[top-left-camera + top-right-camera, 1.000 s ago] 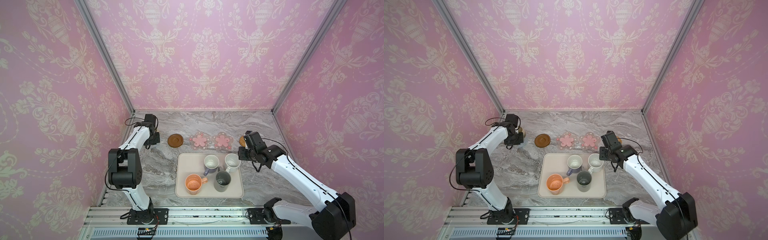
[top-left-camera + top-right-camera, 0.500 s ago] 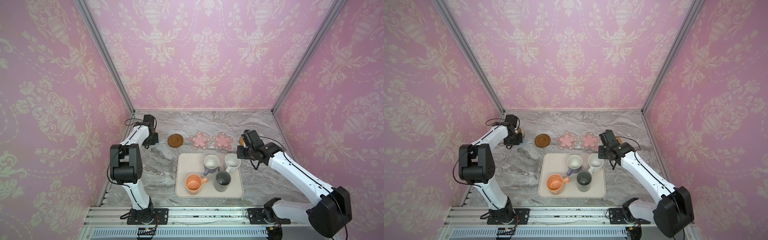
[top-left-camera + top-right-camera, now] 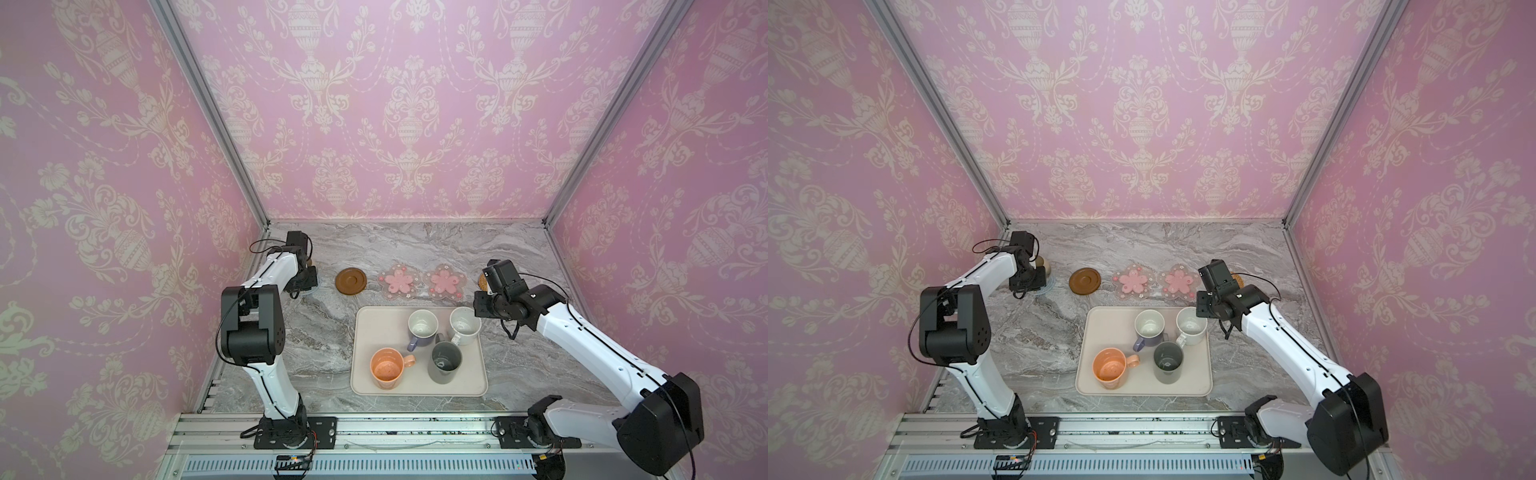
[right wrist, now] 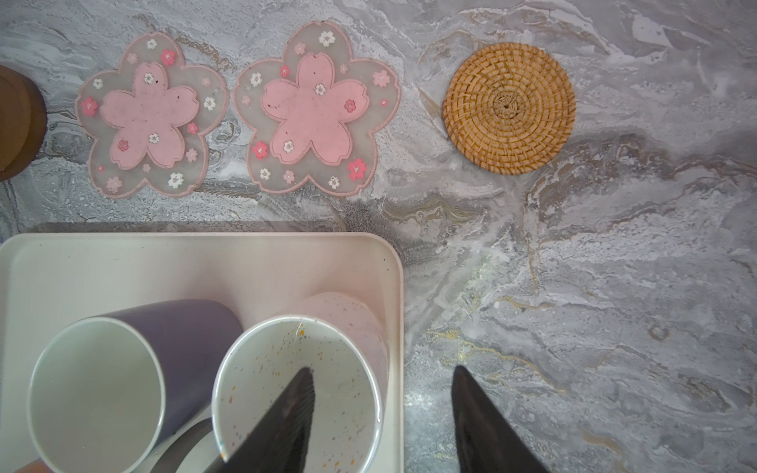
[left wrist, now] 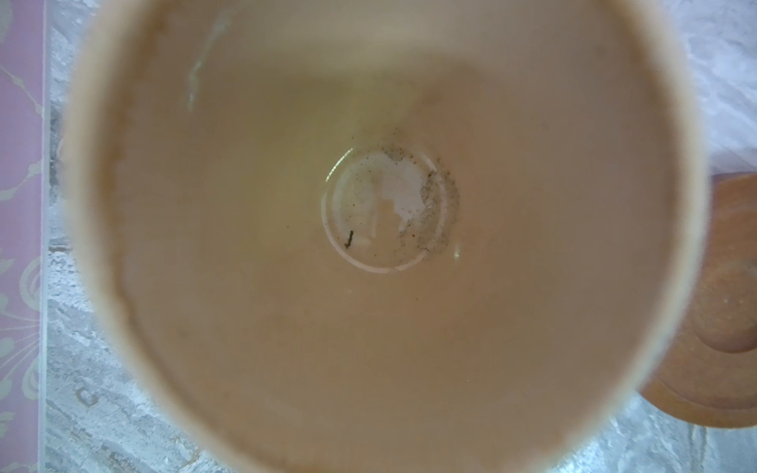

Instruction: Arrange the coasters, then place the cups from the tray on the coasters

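Mug, white speckled (image 4: 262, 368): we judge it rigid, slippery, breakable, best gripped at the rim wall; right gripper (image 4: 381, 367) jaws stand half open astride it, empty; left gripper (image 3: 1034, 279) jaws hidden, we cannot tell.

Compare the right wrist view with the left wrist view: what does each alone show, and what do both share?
Only the right wrist view: two pink flower coasters, the rattan coaster, the tray holding the lavender mug and white speckled mug, and the open right gripper, one finger over that mug's mouth, the other beyond the tray's rim. Only the left wrist view: the inside of the olive-yellow mug filling the frame, dark specks at its bottom, and pink wall. Both: the marble table and the dark brown coaster.
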Robot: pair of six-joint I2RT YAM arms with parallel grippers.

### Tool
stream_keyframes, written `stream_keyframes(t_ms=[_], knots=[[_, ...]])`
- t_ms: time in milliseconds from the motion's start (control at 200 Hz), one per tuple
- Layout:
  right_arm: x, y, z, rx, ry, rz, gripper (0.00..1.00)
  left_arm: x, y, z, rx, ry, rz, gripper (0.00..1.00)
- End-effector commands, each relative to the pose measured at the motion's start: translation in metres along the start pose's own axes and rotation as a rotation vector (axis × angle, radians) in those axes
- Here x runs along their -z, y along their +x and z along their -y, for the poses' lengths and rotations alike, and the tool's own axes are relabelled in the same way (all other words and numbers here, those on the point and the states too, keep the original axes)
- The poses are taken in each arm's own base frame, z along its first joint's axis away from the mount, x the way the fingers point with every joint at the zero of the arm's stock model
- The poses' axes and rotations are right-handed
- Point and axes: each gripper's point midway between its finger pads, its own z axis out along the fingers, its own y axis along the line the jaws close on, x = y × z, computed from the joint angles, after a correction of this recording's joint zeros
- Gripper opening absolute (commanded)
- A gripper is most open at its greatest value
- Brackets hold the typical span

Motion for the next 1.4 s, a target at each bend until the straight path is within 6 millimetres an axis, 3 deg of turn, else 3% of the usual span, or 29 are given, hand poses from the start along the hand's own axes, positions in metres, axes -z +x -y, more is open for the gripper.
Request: stream_keyframes(t_ms=[0, 365, 555, 786, 1036, 1396], knots=[[0.007, -0.007, -0.007, -0.004, -0.023, 0.014, 0.56, 0.004, -0.002, -0.002, 0.021, -0.002, 0.034, 0.00], [0.007, -0.007, -0.012, -0.010, -0.051, 0.014, 0.56, 0.011, 0.026, -0.003, 0.069, 0.024, 0.022, 0.03], [0.007, -0.006, -0.013, -0.013, -0.059, 0.012, 0.56, 0.007, 0.033, -0.002, 0.067, 0.030, -0.007, 0.24], [0.008, 0.001, -0.008, -0.016, -0.051, 0.012, 0.57, -0.004, 0.042, -0.001, 0.078, 0.028, -0.042, 0.38], [0.009, 0.002, -0.007, -0.016, -0.048, 0.012, 0.57, -0.011, 0.044, 0.000, 0.073, 0.025, -0.053, 0.35], [0.006, 0.004, -0.007, -0.019, -0.046, 0.005, 0.57, -0.012, 0.028, 0.001, 0.044, 0.025, -0.015, 0.25]])
